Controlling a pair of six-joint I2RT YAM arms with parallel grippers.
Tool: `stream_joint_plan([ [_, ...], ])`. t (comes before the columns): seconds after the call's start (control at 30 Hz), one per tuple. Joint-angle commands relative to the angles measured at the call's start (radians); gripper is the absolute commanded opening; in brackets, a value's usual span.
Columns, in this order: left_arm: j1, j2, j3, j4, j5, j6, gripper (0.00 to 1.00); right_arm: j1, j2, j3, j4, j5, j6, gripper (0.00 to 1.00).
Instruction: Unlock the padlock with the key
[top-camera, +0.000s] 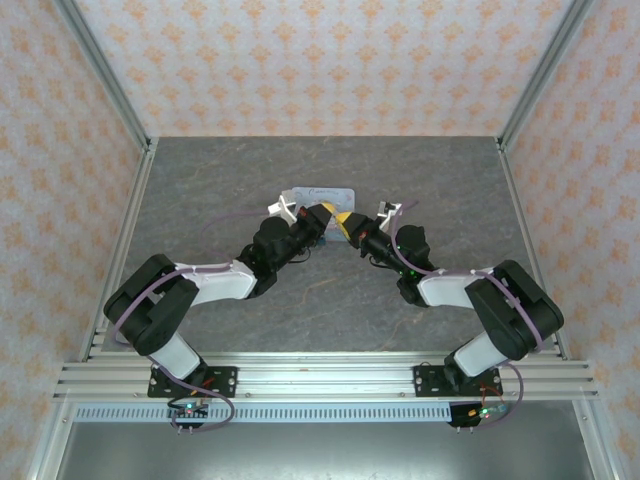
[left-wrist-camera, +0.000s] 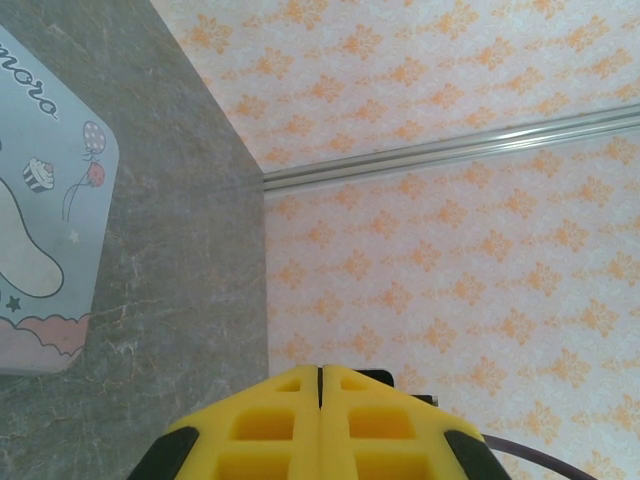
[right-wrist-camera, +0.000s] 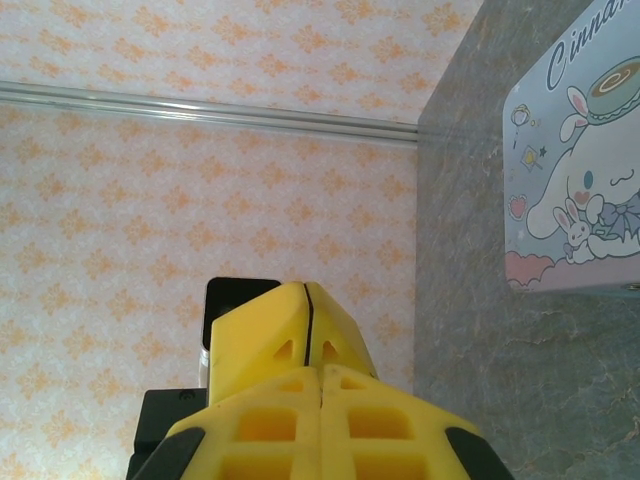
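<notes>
The only container we see is a pale blue rectangular tin (top-camera: 325, 192) lying flat on the grey marbled tabletop (top-camera: 220, 190), near its middle, with the printed lid facing up. The lid is on, so we cannot tell what it holds. In the left wrist view the tin (left-wrist-camera: 50, 200) sits at the left edge of the picture, with a cupcake and balloons drawn on it. In the right wrist view the same tin (right-wrist-camera: 580, 180) shows a white long-eared cartoon figure above a pink band. From above, the left hand (top-camera: 320, 215) and the right hand (top-camera: 347, 223) meet tip to tip over the middle of the tin, and together they cover part of it. We cannot tell whether the two touch. The left hand (left-wrist-camera: 320, 385) has its yellow fingers pressed together, with only a thin seam between them. The right hand (right-wrist-camera: 308, 300) is closed the same way, and just behind its fingers sits a dark block (right-wrist-camera: 240, 298) that we cannot identify. The padlock and the key are too small or too hidden for us to place, and we cannot tell whether either lies between the fingers. Orange-patterned walls (top-camera: 330, 60) and an aluminium frame (top-camera: 105, 75) enclose the tabletop.
</notes>
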Motion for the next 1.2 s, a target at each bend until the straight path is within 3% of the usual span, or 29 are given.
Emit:
stream_joint_plan([
  [0.0,-0.011,-0.045,0.008,-0.053,-0.013,0.01,0.02,-0.005,0.004,0.008,0.054,0.002,-0.002,0.0],
  [0.07,-0.004,-0.058,0.025,-0.12,-0.002,0.029,0.22,-0.007,0.001,0.007,0.045,-0.005,-0.007,0.0],
  [0.13,0.009,-0.095,0.03,-0.208,0.0,0.05,0.53,-0.016,-0.01,0.001,0.023,-0.014,-0.017,0.0],
  [0.17,0.017,-0.115,0.031,-0.251,0.002,0.063,0.62,-0.023,-0.016,0.001,0.005,-0.014,-0.021,0.0],
  [0.3,0.052,-0.237,0.06,-0.554,0.01,0.208,0.8,-0.067,-0.039,0.034,-0.124,-0.026,-0.058,0.0],
  [0.43,0.051,-0.305,0.143,-0.945,-0.023,0.445,0.84,-0.117,-0.002,0.145,-0.293,-0.05,-0.112,0.0],
  [0.5,0.048,-0.305,0.162,-1.053,-0.053,0.55,0.91,-0.133,0.048,0.214,-0.342,-0.068,-0.128,0.0],
  [0.6,0.045,-0.279,0.171,-1.152,-0.111,0.642,0.91,-0.143,0.154,0.328,-0.392,-0.101,-0.14,0.0],
  [0.83,0.02,-0.166,0.137,-1.031,-0.059,0.729,0.82,-0.142,0.342,0.453,-0.366,-0.132,-0.1,0.0],
  [1.17,0.009,0.052,0.163,-0.812,-0.067,0.806,0.69,-0.133,0.394,0.474,-0.373,-0.128,-0.097,0.0],
])
